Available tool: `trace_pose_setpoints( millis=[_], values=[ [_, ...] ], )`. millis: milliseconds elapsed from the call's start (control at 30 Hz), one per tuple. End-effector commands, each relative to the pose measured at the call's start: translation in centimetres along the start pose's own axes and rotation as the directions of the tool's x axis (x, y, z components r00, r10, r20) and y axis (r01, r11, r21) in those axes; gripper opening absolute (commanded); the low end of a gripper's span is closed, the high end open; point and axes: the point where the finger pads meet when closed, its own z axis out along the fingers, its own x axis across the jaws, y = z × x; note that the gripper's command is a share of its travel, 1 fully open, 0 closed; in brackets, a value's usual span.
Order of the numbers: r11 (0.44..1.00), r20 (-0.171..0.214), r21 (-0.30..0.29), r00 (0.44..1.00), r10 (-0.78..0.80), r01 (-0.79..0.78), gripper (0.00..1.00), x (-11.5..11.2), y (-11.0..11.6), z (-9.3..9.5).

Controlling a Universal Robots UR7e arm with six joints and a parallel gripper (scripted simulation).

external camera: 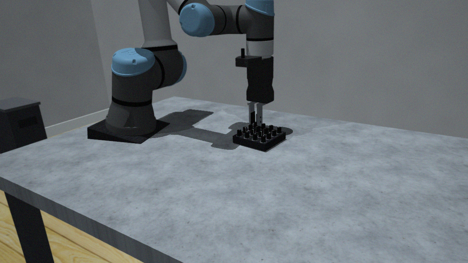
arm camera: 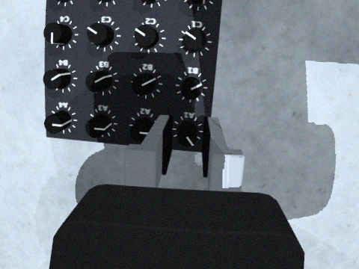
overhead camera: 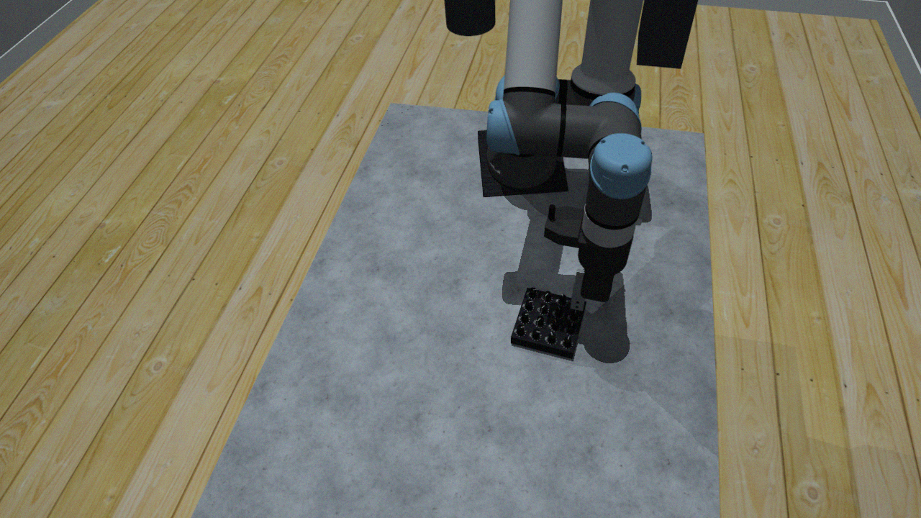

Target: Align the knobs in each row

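Observation:
The black knob box [overhead camera: 546,323] stands on the grey table, and it also shows in the exterior view [external camera: 259,135]. In the wrist view [arm camera: 132,55] its names read upside down, with row D at the top and row A at the bottom. My gripper [arm camera: 187,134] is open, its two fingers to either side of knob A1 [arm camera: 188,131] with a small gap. In the exterior and top views the fingertips [external camera: 255,121] sit just above the box's rear right corner [overhead camera: 578,302]. A1's white line points toward the lower right; A3 [arm camera: 101,125] and A4 [arm camera: 60,122] point right. The left finger partly hides A2 [arm camera: 142,127].
The arm's base [external camera: 131,107] stands on a dark plate at the back of the table, behind the box. A dark cabinet [external camera: 19,121] stands off the table at the far left. The table's edges are far from the box.

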Motion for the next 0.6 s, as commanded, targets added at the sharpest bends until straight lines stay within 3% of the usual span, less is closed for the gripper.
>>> trace_pose_setpoints(
  millis=[0, 367, 567],
  values=[
    [1.000, 0.002, -0.001, 1.000, 0.000, 0.000, 0.46, -0.1, 0.0, -1.0],
    [1.000, 0.002, -0.001, 1.000, 0.000, 0.000, 0.46, -0.1, 0.0, -3.2],
    [1.000, 0.002, -0.001, 1.000, 0.000, 0.000, 0.46, -0.1, 0.0, -3.5]
  ],
)
